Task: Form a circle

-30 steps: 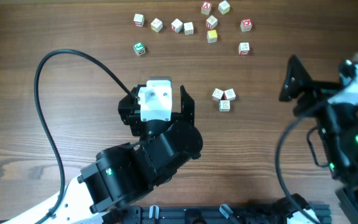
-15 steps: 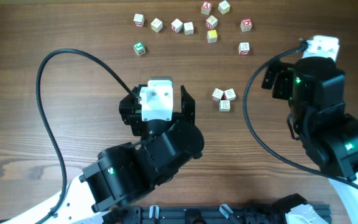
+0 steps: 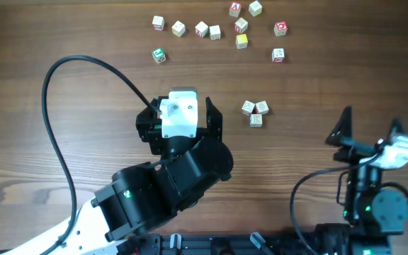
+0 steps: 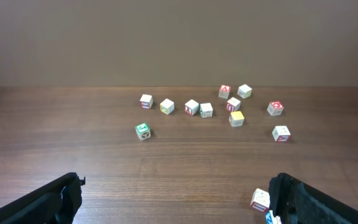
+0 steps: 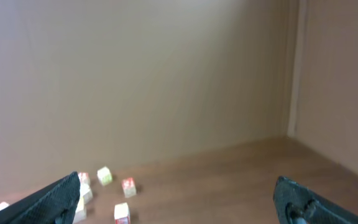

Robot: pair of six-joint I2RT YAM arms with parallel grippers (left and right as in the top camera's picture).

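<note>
Here the circle (image 3: 255,112) is only three cubes touching on the table (image 3: 62,42), so the task looks barely begun. Beyond it the loose cubes (image 3: 214,32) lie scattered, probably as supply. The left gripper (image 4: 176,186), near the circle, and the right gripper (image 5: 176,186) both gape, holding nothing. No container is visible.

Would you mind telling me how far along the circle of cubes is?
Done: a tight cluster of three touching cubes, a start at best. In hand: nothing; the left gripper and right gripper stand open and empty. Left: the loose cubes scattered at the far side seemingly need adding.
</note>
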